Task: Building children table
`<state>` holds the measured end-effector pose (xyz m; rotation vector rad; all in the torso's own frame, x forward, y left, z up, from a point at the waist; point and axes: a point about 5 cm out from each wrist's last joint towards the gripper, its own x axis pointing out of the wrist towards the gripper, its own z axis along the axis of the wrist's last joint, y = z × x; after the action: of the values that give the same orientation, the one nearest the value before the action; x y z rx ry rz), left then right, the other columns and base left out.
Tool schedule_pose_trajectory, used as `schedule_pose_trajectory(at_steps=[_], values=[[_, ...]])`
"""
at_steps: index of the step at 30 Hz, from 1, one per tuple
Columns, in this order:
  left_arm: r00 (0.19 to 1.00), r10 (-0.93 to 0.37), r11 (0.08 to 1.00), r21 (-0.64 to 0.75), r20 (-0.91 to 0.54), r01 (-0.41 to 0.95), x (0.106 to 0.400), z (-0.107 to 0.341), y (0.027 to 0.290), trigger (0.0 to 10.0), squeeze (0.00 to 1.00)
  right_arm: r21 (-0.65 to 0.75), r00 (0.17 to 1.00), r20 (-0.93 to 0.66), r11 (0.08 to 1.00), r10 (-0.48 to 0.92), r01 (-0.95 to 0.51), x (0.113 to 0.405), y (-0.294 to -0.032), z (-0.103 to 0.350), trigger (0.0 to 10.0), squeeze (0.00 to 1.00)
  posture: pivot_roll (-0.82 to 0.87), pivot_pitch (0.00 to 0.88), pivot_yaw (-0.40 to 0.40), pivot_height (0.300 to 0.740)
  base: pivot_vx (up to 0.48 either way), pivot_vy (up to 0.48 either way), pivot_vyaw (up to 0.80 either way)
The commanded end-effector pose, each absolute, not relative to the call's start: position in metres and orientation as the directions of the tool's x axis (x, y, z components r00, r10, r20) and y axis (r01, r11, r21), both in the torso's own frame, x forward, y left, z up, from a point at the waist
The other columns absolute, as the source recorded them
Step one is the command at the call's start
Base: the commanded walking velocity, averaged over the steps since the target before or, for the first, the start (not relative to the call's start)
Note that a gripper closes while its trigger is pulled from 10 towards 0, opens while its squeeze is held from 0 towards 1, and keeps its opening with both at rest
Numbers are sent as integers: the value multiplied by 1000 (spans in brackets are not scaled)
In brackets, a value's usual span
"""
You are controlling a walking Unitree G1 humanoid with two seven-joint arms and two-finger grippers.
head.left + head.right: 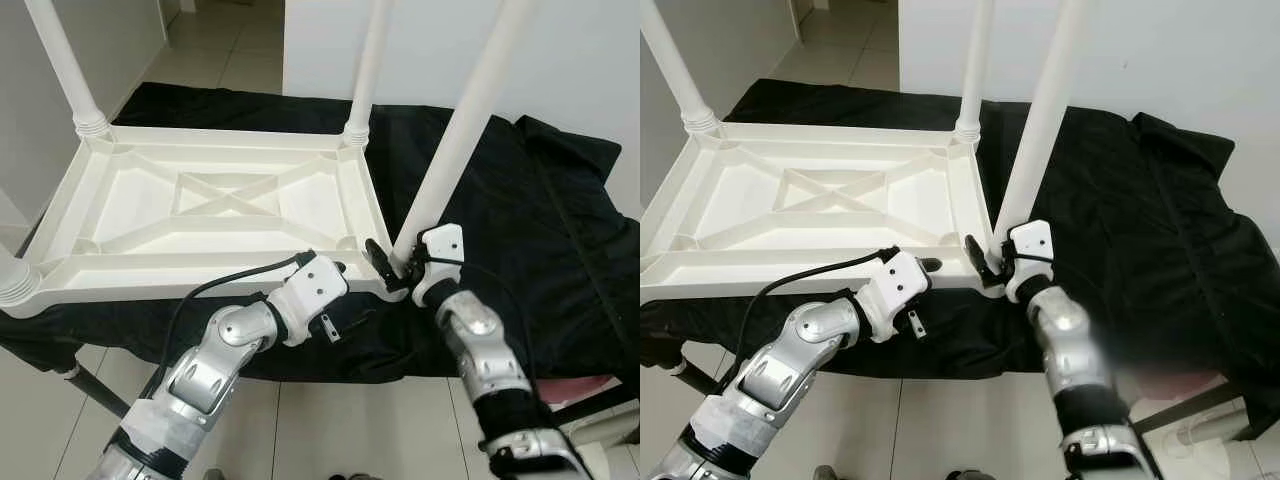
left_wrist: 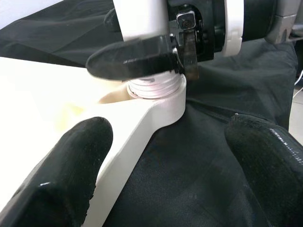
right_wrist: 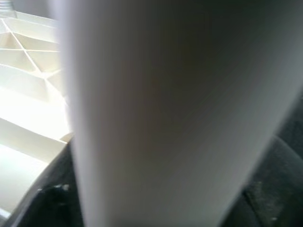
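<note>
Right claw (image 1: 392,262) clamps smooth round white leg (image 1: 462,135) at ribbed socket (image 2: 158,91).

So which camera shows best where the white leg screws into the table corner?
The left wrist view: the leg's ribbed end sits in the corner socket, close and sharp, the right gripper clamped above it. The eye views show the joint small behind that gripper. The right wrist view shows a blurred leg.
</note>
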<state>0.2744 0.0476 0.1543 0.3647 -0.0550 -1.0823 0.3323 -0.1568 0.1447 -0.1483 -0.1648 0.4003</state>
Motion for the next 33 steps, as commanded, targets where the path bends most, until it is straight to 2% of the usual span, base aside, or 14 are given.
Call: schedule_pose_trajectory(at_steps=[1, 12, 13, 14, 15, 21, 28, 33], values=[[483, -866, 421, 329, -133, 845, 276, 153, 47, 10000, 0, -187, 899, 100, 895, 427, -405, 334, -159, 141, 0, 0, 12, 79, -73, 740, 0, 0, 0], [491, -862, 430, 327, -130, 841, 275, 153, 48, 10000, 0, -168, 877, 72, 873, 474, -458, 331, -157, 131, 0, 0, 16, 83, -79, 740, 0, 0, 0], [490, -862, 429, 327, -130, 842, 275, 153, 48, 10000, 0, -161, 882, 66, 878, 466, -452, 331, -158, 130, 1765, 0, 15, 83, -78, 740, 0, 0, 0], [490, -862, 429, 327, -130, 842, 275, 153, 48, 10000, 0, -161, 882, 66, 878, 466, -452, 331, -158, 130, 1765, 0, 15, 83, -78, 740, 0, 0, 0], [489, -862, 428, 327, -130, 842, 275, 153, 48, 10000, 0, -151, 895, 64, 891, 441, -428, 331, -159, 129, 10000, 0, 11, 84, -76, 740, 0, 0, 0], [485, -864, 424, 328, -133, 844, 275, 152, 47, 10000, 0, -118, 907, 54, 904, 418, -410, 331, -156, 127, 10000, 0, 8, 83, -72, 740, 0, 0, 0], [481, -867, 420, 327, -131, 847, 275, 153, 47, 10000, 0, -91, 960, 34, 958, 277, -273, 331, -147, 123, 10000, 0, 4, 84, -71, 740, 0, 0, 0], [481, -867, 420, 327, -131, 847, 275, 153, 47, 10000, 0, -84, 970, 35, 968, 241, -238, 330, -145, 123, 10000, 0, 4, 84, -71, 740, 0, 0, 0]])
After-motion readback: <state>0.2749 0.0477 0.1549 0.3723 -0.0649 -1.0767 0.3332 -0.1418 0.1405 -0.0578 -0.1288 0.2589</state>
